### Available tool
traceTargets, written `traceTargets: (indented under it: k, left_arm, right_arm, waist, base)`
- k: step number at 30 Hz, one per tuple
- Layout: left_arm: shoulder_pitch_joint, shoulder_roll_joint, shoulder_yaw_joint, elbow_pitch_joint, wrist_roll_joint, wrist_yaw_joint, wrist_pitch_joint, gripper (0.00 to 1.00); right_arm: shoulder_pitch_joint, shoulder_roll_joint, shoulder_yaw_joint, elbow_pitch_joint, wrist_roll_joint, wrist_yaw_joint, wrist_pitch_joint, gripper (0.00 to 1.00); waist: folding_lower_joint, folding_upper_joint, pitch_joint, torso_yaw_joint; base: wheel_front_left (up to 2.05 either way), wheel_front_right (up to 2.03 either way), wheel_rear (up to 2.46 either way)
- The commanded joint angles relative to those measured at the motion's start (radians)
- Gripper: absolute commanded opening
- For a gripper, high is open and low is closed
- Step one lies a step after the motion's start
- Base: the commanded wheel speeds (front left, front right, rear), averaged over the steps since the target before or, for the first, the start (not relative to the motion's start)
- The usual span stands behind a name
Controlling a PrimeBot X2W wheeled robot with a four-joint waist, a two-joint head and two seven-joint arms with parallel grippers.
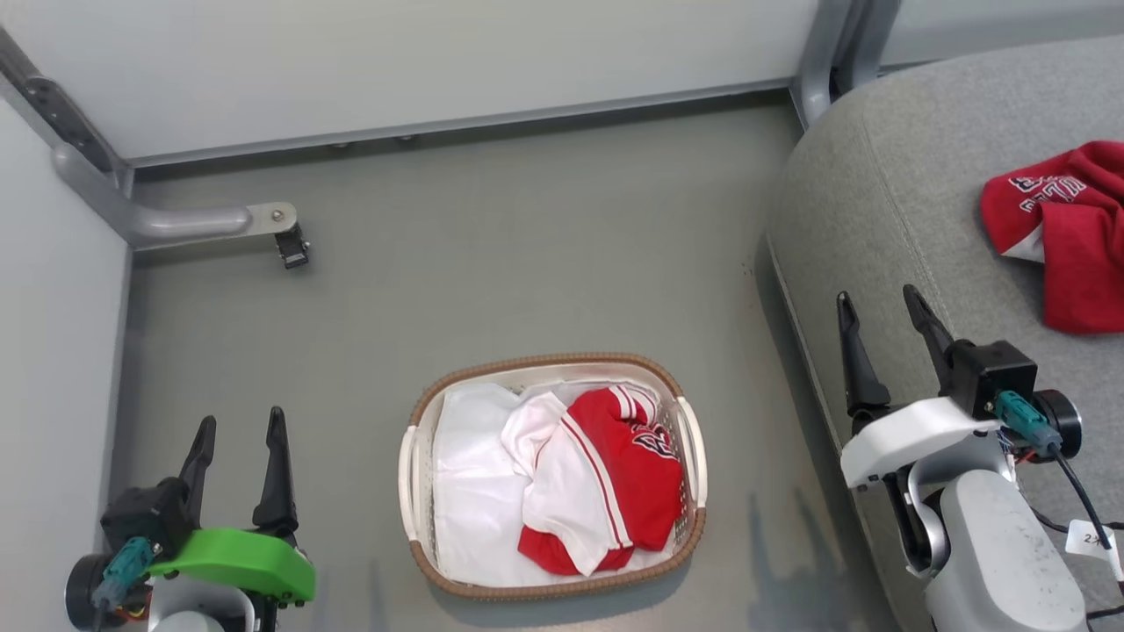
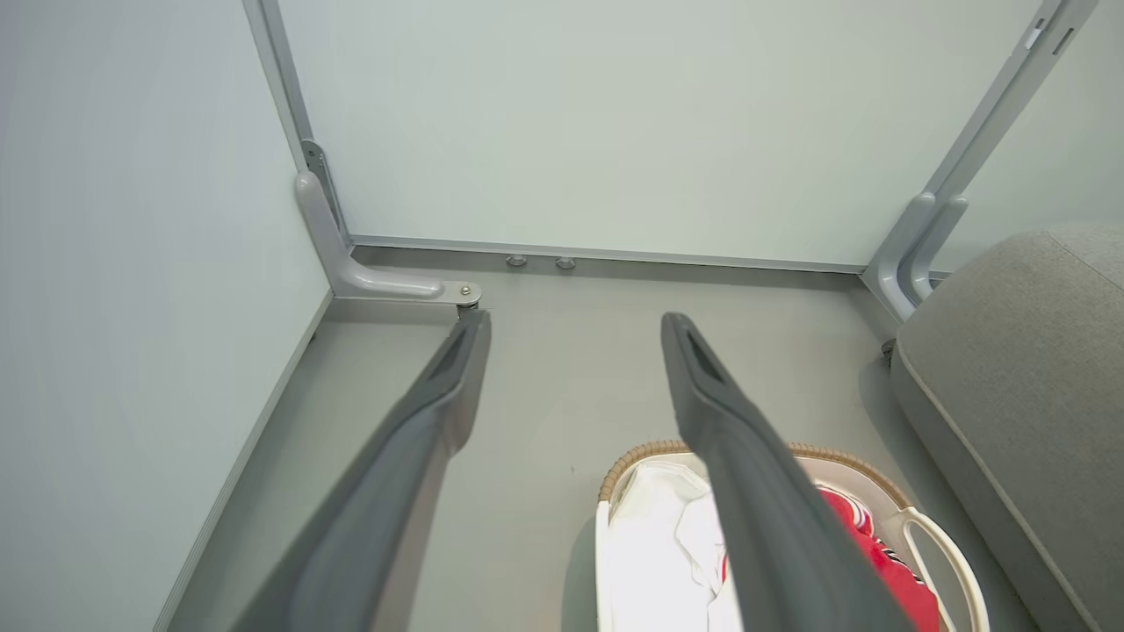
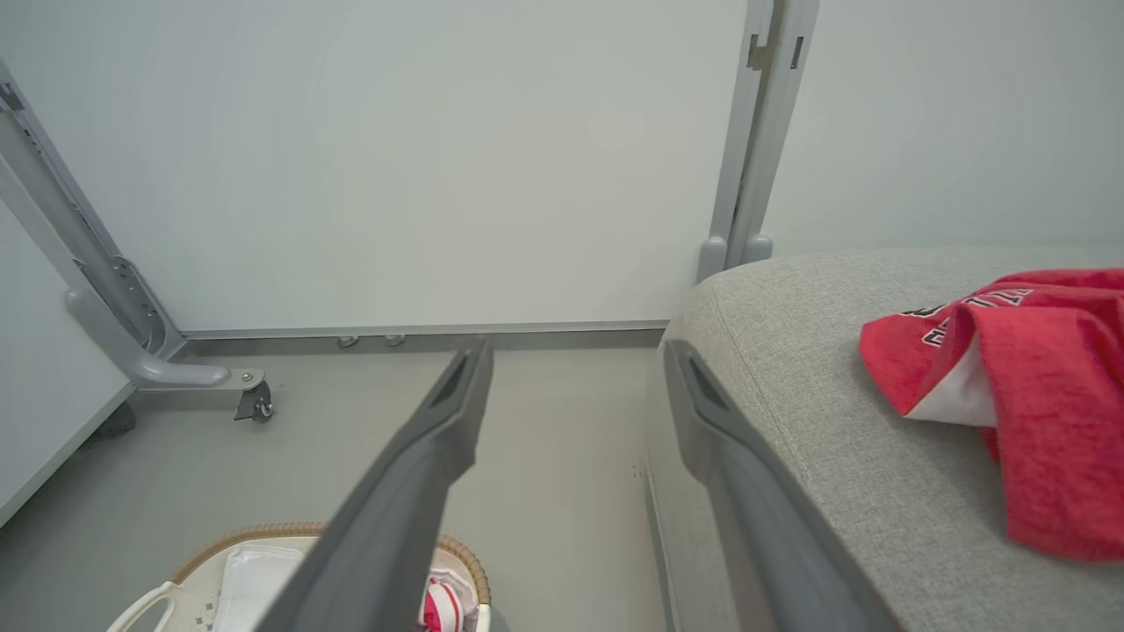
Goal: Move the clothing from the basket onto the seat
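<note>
The basket sat on open grey floor, clear of the walls and near the seat's rounded edge, with the striped garment bunched in its right half over a white liner. The lettered red garment lay on the seat, and the right wrist view caught its fold from the side. The left gripper and the right gripper both hung spread and empty, the right one lined up along the seat's edge.

- The left gripper sits low on the left. Its two dark fingers point up and are spread wide apart.
- The right gripper sits higher, with its fingers wide apart too and leaning a little left.
- The right forearm is pale. It is cut off at the edge, so its bend is hard to tell.
</note>
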State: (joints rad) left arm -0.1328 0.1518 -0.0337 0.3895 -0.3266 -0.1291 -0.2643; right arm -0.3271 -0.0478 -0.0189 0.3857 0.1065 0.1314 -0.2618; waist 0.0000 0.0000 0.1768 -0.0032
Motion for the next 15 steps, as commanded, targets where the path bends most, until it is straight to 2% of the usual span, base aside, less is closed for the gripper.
traceTargets:
  k: [1,7,15]
  left_arm:
    - [0.026,-0.004,0.008,0.002,0.014,-0.003,0.0,1.0]
    - [0.105,-0.037,0.046,-0.015,0.061,-0.003,0.0,1.0]
    - [0.159,-0.065,0.054,-0.041,0.061,-0.003,0.0,1.0]
  right_arm:
    - [0.029,-0.006,0.0,0.002,0.013,-0.001,-0.005,1.0]
    - [0.107,-0.005,0.007,-0.017,0.022,-0.001,-0.005,1.0]
    - [0.17,-0.005,0.007,-0.032,0.026,-0.001,-0.005,1.0]
  waist:
    - [0.0,0.0,-0.076,0.055]
    - [0.0,0.0,-0.145,0.063]
    - [0.0,0.0,-0.153,0.051]
  base:
    - [0.0,0.0,0.0]
    - [0.0,0.0,0.0]
    - [0.0,0.0,0.0]
